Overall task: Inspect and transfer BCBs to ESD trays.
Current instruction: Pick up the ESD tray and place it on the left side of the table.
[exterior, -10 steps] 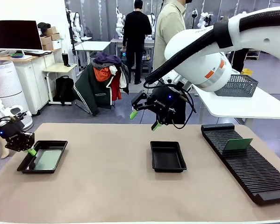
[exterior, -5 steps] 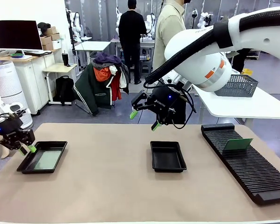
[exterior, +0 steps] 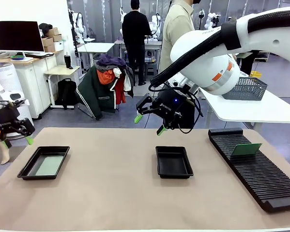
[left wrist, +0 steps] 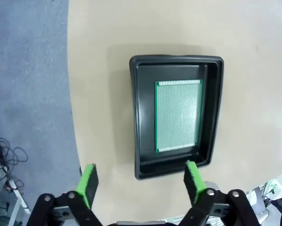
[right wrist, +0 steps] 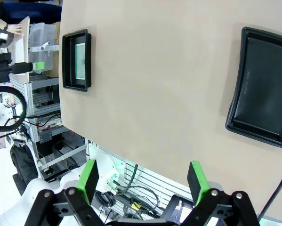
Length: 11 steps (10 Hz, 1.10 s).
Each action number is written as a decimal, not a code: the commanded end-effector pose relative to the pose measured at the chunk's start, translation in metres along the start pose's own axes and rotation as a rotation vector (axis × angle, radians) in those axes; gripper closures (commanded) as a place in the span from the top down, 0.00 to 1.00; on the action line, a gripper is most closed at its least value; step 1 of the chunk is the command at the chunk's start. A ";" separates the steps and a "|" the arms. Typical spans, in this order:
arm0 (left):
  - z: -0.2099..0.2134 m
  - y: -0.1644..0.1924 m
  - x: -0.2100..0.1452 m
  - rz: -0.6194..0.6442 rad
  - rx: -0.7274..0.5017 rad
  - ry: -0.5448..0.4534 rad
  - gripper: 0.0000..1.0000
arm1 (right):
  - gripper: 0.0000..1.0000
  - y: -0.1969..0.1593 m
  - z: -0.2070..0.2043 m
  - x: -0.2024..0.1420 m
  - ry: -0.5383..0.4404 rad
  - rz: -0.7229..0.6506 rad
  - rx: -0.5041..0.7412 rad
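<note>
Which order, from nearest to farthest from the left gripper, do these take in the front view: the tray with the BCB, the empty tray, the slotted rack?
1. Tray with the BCB, on the left, close by the left gripper.
2. Empty tray, in the middle.
3. Slotted rack, far right.

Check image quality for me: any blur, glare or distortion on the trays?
Front view: evenly lit, sharp, only soft shadows. Left wrist view: BCB in the left ESD tray crisp, hole grid readable, no glare. Right wrist view: wide-angle lens bows the empty ESD tray's rim.
</note>
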<state>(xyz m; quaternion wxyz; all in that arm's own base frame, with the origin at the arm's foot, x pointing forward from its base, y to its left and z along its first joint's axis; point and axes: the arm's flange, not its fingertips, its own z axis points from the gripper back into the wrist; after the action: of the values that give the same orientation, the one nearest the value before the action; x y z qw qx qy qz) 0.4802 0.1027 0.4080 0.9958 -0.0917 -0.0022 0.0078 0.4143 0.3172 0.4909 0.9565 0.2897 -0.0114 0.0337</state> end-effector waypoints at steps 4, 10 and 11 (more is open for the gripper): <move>0.063 -0.046 -0.023 0.018 0.148 0.006 1.00 | 1.00 0.002 0.000 0.002 -0.005 -0.016 -0.029; 0.068 -0.047 -0.025 0.000 0.132 -0.012 1.00 | 1.00 0.002 0.000 0.002 -0.005 -0.016 -0.029; 0.068 -0.047 -0.025 0.000 0.132 -0.012 1.00 | 1.00 0.002 0.000 0.002 -0.005 -0.016 -0.029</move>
<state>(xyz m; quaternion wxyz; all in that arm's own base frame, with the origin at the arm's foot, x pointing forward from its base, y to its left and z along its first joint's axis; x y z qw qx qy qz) 0.4556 0.0693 0.4867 0.9997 -0.0226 -0.0037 0.0079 0.4143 0.3172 0.4909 0.9565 0.2897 -0.0114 0.0337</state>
